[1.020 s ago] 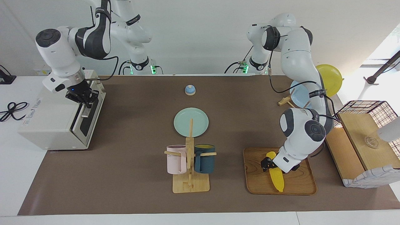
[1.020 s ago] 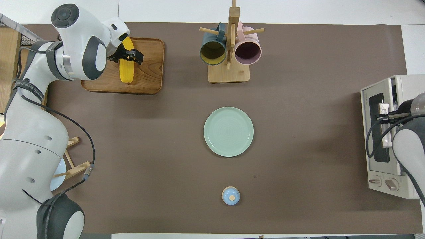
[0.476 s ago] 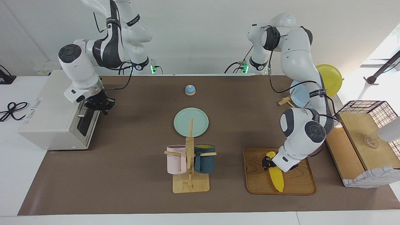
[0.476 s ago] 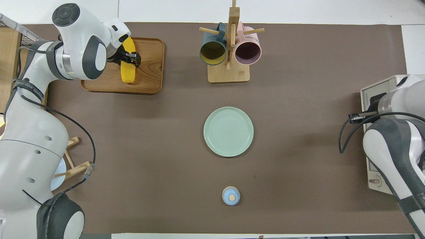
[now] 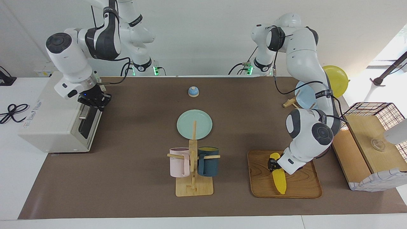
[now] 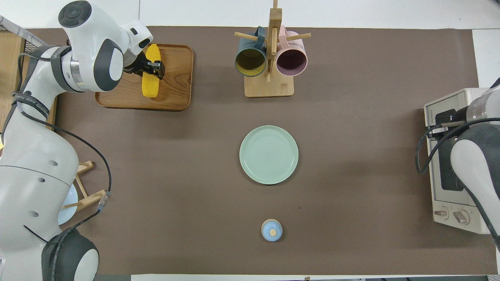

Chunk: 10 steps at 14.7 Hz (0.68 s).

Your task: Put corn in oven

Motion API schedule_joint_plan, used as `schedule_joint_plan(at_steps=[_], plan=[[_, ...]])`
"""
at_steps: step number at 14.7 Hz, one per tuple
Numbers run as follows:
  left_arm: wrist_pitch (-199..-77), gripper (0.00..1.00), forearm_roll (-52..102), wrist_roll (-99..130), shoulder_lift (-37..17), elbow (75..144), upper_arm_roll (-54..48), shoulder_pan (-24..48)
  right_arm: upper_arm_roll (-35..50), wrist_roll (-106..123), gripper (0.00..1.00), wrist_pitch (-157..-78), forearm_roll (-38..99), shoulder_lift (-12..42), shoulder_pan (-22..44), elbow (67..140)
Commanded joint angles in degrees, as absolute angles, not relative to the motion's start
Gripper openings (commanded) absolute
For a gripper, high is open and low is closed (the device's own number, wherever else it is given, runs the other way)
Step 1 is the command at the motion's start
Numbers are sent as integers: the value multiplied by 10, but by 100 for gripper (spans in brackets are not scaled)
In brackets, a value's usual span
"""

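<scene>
Now left tool (image 5: 272, 164) clamped across corn (image 5: 279, 179) near its thick end, cob's long axis running away from robots on tray (image 5: 257, 187); right tool (image 5: 95, 99) at oven (image 5: 51, 127) door top, grip state can't tell.

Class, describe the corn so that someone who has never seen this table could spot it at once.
Find the wooden tray at the left arm's end of the table, beside the mug rack. The corn lies on it, with the left gripper at its upper end. It is the only long, tapered, bright yellow thing there.
</scene>
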State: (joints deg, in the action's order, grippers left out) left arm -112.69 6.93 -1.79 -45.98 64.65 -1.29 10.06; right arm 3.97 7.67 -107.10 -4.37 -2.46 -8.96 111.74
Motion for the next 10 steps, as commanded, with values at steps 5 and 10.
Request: schedule_joint_plan(at_steps=[5,10], plan=[[-1063,0,91,89,-286,759,-11,128,40,148,0,-1121,-53,-34,-153,1167],[-1068,0,97,201,-171,898,-12,210,40,185,0,-1115,-69,-34,-155,1168]])
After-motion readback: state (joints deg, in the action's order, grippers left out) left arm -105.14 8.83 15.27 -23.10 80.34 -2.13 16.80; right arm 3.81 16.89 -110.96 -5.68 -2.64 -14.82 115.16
